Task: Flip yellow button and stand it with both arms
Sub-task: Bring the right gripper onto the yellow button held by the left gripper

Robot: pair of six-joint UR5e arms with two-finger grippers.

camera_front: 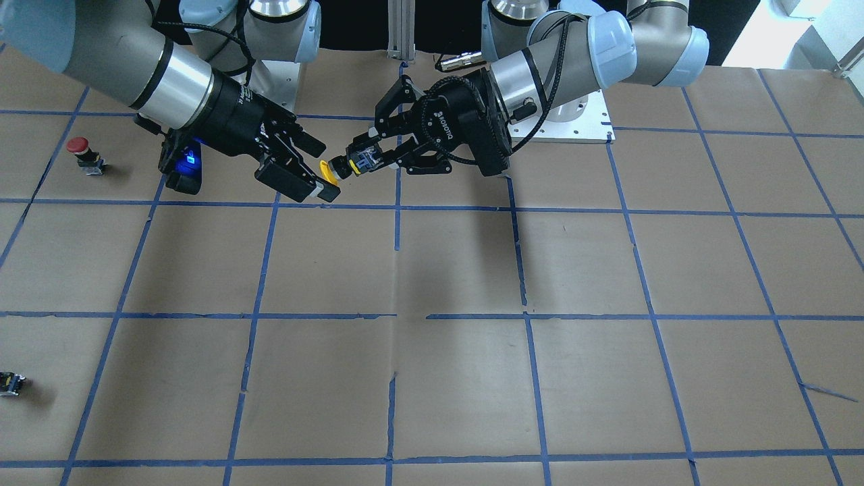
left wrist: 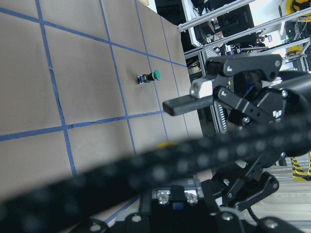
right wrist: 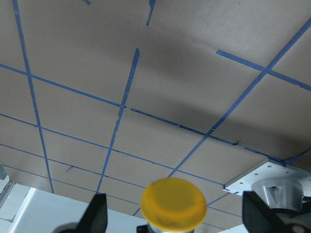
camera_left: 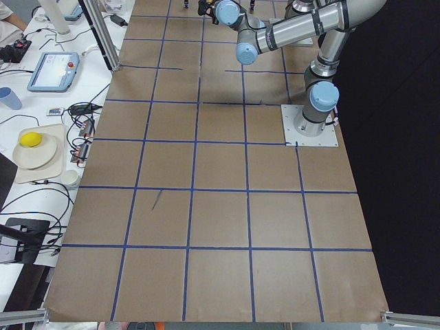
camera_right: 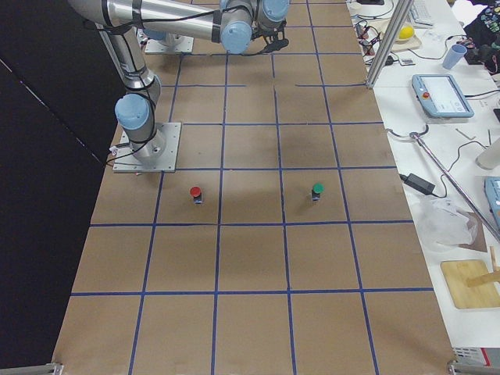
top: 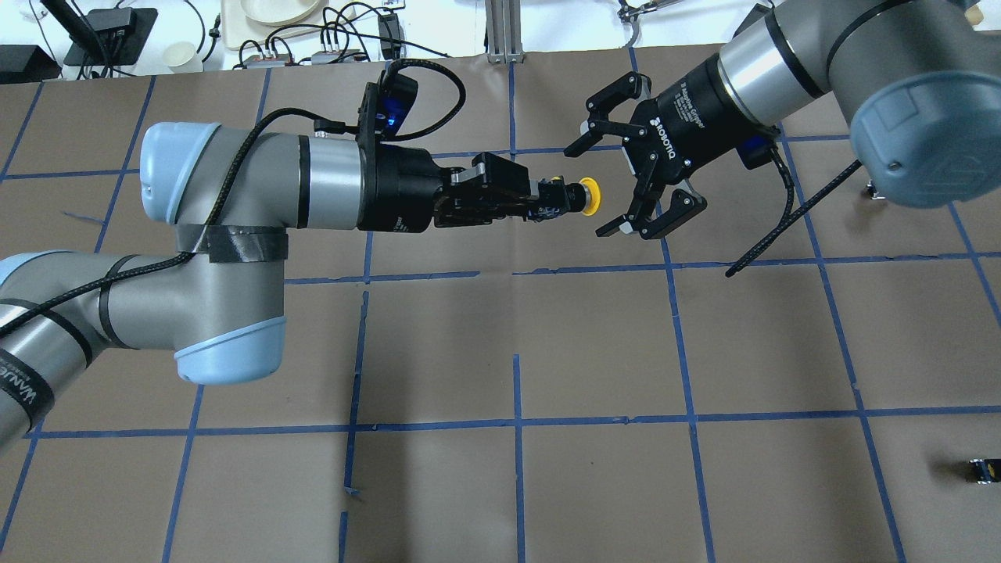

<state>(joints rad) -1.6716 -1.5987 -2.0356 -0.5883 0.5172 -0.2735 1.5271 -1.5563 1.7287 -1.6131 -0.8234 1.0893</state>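
Note:
The yellow button is held in the air, lying sideways. Its round yellow cap (top: 590, 195) points at my right gripper; the cap also shows in the front view (camera_front: 329, 173) and the right wrist view (right wrist: 173, 203). My left gripper (top: 550, 199) (camera_front: 360, 163) is shut on the button's black and grey base. My right gripper (top: 588, 190) (camera_front: 323, 170) is open. Its fingers (right wrist: 95, 214) stand on either side of the cap without touching it. In the left wrist view both right fingers show, and a blurred cable hides most of the button.
A red-capped button (camera_front: 79, 152) (camera_right: 195, 192) stands on the table on the robot's right side. A green-capped button (camera_right: 317, 190) (left wrist: 150, 76) stands further out. Brown paper with blue tape lines (camera_front: 398, 317) covers the table.

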